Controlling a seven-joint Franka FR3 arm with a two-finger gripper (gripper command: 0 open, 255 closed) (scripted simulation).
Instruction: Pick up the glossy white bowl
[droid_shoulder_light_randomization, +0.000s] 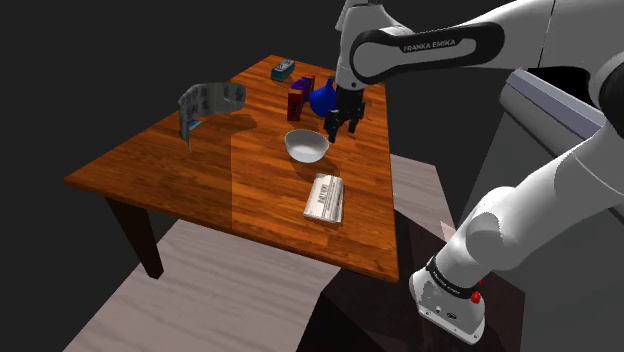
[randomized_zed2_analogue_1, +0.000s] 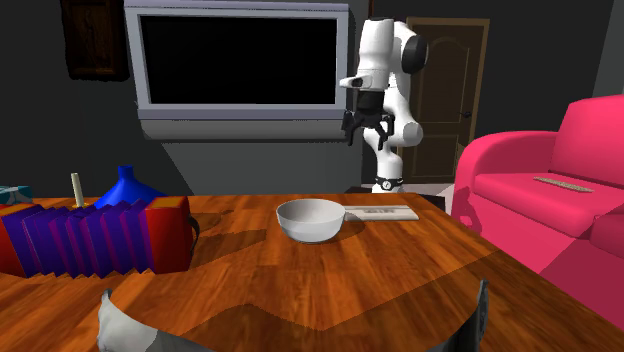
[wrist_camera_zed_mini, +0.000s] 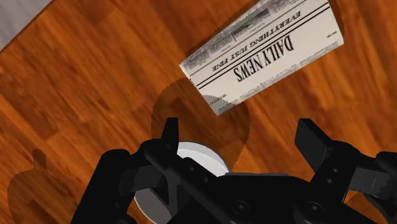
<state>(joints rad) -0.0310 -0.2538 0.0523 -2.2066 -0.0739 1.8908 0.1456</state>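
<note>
Hovering the gripper over the table, just beside the bowl on the shoulder view's right, higher than its rim and touching nothing. Spreading the jaws wide and pinching nothing; showing both fingers well apart in the wrist view, with bare wood and a round shadow between them.

Finding the bowl white, upright and empty, sitting near the table's middle, between the newspaper on the near side and the vase farther back. Peeking out from under one finger in the wrist view, half hidden by the hand.

Lying flat near the bowl without touching it, a folded newspaper reading DAILY NEWS. Standing close beside the blue vase, a red and purple accordion; touching or not, cannot tell. Resting near the far edge, a small teal box. Standing toward the shoulder view's left, a curved grey band.

Showing, in the second exterior view, a pink sofa beside the table and a dark screen on the wall behind.
</note>
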